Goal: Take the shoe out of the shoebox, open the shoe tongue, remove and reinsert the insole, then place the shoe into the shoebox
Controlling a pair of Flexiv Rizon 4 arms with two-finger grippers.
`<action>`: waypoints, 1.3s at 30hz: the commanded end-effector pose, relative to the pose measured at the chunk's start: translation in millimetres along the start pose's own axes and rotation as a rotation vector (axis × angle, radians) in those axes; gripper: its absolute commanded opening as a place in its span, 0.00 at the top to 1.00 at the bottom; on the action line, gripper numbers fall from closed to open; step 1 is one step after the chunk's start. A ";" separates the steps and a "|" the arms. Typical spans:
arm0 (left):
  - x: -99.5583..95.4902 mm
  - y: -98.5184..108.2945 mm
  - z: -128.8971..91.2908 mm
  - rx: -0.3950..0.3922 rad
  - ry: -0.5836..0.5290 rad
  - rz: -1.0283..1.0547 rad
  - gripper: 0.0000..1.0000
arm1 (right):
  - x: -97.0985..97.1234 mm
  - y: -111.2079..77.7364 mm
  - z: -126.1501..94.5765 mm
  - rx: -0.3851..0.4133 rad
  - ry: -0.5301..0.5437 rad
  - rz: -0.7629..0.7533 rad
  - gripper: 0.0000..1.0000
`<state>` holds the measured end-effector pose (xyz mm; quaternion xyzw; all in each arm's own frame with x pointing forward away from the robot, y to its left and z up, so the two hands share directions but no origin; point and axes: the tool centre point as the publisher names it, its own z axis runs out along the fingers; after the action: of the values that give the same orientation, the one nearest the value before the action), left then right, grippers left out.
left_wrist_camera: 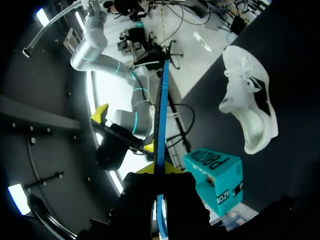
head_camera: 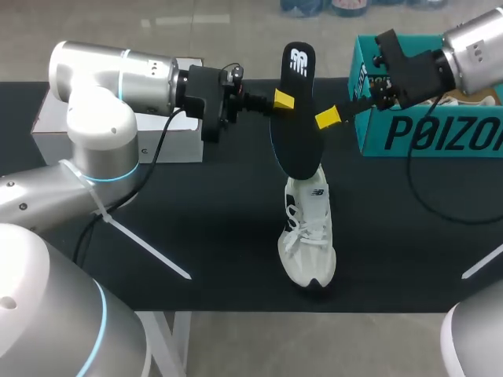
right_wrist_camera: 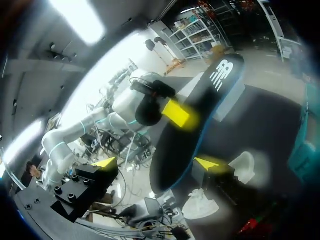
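Insole [head_camera: 297,126] is out, pinched in my left pincer [head_camera: 283,100] at upper centre; right pincer [right_wrist_camera: 156,164] gapes wide. Next, I judge: pass it to the right pincer.

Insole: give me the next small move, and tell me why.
Probably close the right gripper on the insole, so the left can let go. The left gripper is shut on the insole, held roughly flat, high above the shoe; the right gripper is open beside it.

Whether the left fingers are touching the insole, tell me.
Touching. The left wrist view shows the insole edge-on, pinched from both sides between the left fingers.
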<state>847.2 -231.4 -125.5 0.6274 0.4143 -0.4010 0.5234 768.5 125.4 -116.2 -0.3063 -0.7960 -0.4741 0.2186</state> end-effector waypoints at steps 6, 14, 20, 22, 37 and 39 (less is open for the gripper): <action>0.8 0.2 1.2 -0.002 -0.002 0.002 1.00 | -13.8 18.2 7.1 0.012 0.048 -0.016 0.00; 0.8 0.2 1.2 -0.002 -0.002 0.002 1.00 | -14.7 17.2 15.5 0.009 0.060 -0.009 0.00; 0.8 0.2 1.2 -0.002 -0.002 0.002 1.00 | -18.3 13.4 24.8 0.019 0.069 0.006 0.00; 0.8 0.2 1.2 -0.002 -0.002 0.002 1.00 | -20.4 12.6 25.7 0.021 0.068 0.012 0.00; 0.8 0.2 1.2 -0.002 -0.002 0.002 1.00 | -28.0 17.8 30.6 0.021 0.068 0.020 0.62; 0.8 0.2 1.2 -0.002 -0.002 0.002 1.00 | -28.3 18.4 31.1 0.019 0.070 0.021 0.69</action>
<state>847.2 -231.5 -125.6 0.6273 0.4144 -0.4010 0.5234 796.9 148.9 -135.3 -0.2966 -0.7892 -0.4747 0.2527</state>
